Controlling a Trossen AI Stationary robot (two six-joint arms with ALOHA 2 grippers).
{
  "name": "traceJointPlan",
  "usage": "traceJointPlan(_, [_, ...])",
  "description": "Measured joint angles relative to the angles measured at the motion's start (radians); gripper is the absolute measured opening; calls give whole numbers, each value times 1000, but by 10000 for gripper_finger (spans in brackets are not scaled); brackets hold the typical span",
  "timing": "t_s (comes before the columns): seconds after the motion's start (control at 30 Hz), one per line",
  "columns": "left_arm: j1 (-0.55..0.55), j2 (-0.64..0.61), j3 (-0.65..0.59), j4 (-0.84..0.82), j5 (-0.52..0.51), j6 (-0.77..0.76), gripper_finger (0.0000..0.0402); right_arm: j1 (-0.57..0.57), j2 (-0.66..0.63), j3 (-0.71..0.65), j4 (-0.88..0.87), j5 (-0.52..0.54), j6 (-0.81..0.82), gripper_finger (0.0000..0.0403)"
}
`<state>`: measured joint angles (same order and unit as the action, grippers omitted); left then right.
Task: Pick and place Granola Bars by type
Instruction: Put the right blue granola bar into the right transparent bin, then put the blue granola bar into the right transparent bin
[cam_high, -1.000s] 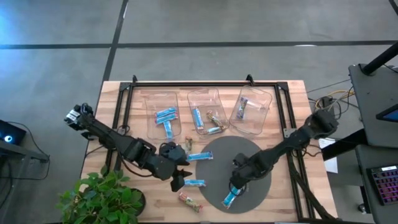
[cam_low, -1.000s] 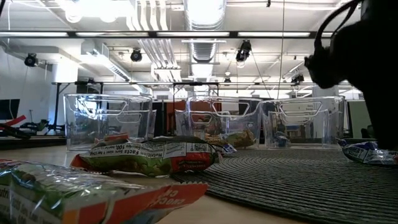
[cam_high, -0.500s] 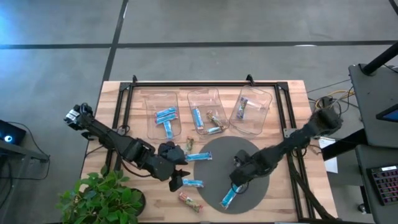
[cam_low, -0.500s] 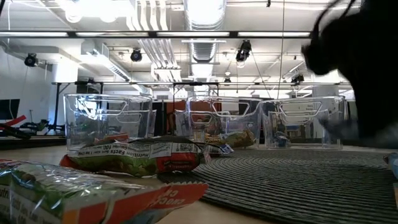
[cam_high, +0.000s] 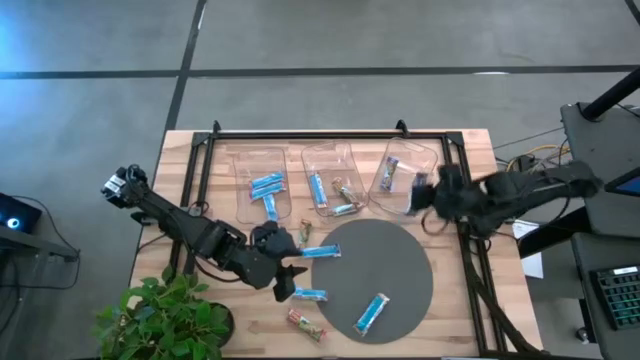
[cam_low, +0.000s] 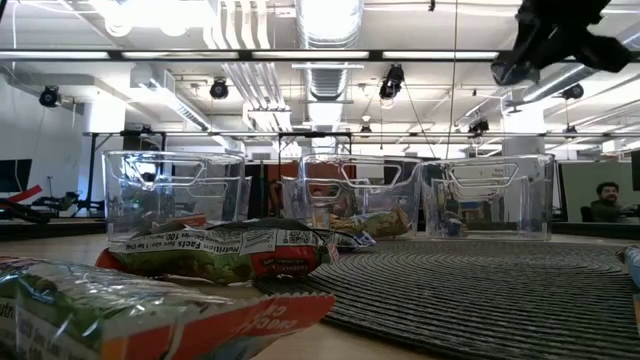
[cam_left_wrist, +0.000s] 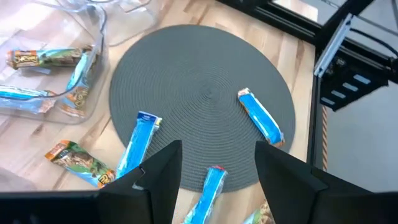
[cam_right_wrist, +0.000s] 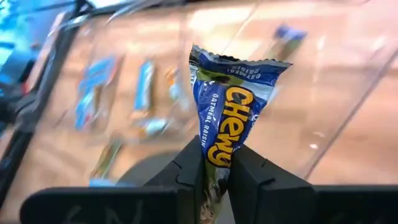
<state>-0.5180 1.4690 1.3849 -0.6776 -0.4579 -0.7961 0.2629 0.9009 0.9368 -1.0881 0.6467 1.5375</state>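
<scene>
My right gripper (cam_high: 420, 195) hangs above the table's far right, beside the right clear bin (cam_high: 428, 158), shut on a dark blue granola bar (cam_right_wrist: 227, 106). My left gripper (cam_high: 286, 278) stands open over the wood left of the round grey mat (cam_high: 400, 255), with a bright blue bar (cam_left_wrist: 208, 186) lying ahead between its fingers, untouched. More bars lie flat: one blue on the mat (cam_high: 372, 313), one blue at the mat's far-left edge (cam_high: 320, 251), two multicoloured on the wood (cam_high: 304, 324). Others lie in the bins. My right gripper pinches the dark blue bar between its two fingers (cam_right_wrist: 186, 165) at one end of the wrapper (cam_right_wrist: 214, 155). The bar runs along the fingers and sticks out past them, its crimped free end (cam_right_wrist: 239, 62) farthest off. It is lifted clear of the table.
Three clear bins stand in a row at the far side: left (cam_high: 240, 165) with blue bars, middle (cam_high: 352, 158) with blue and tan bars, right with a dark bar (cam_high: 390, 172). A potted plant (cam_high: 165, 315) stands at the near left corner. A black frame edges the table.
My right gripper has risen from the near part of the mat with the dark blue bar and swung toward the table's far right, ending beside the right bin. The blue bar that lay beside it stays on the mat.
</scene>
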Motion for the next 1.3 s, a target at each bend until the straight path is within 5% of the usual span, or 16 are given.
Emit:
traceJointPlan(0.2, [1,0,0,15,-43,-43,186,-364,-55,-41,10,-102,-252,50])
traceJointPlan(0.33, [2,0,0,24,-65,-72,186,-619,-18,-107,128,-316,-441,80])
traceJointPlan(0.5, [3,0,0,32,-67,-126,186,-766,34,-164,325,-490,-543,137])
traceJointPlan(0.7, [3,0,0,20,-36,-227,186,-728,40,-121,388,-507,-763,196])
traceJointPlan(0.97, [32,3,-7,-193,-16,-297,186,-466,34,-61,356,-597,-1152,210])
traceJointPlan(1.3, [95,62,-210,51,-23,56,186,-164,178,-52,368,-464,-1230,203])
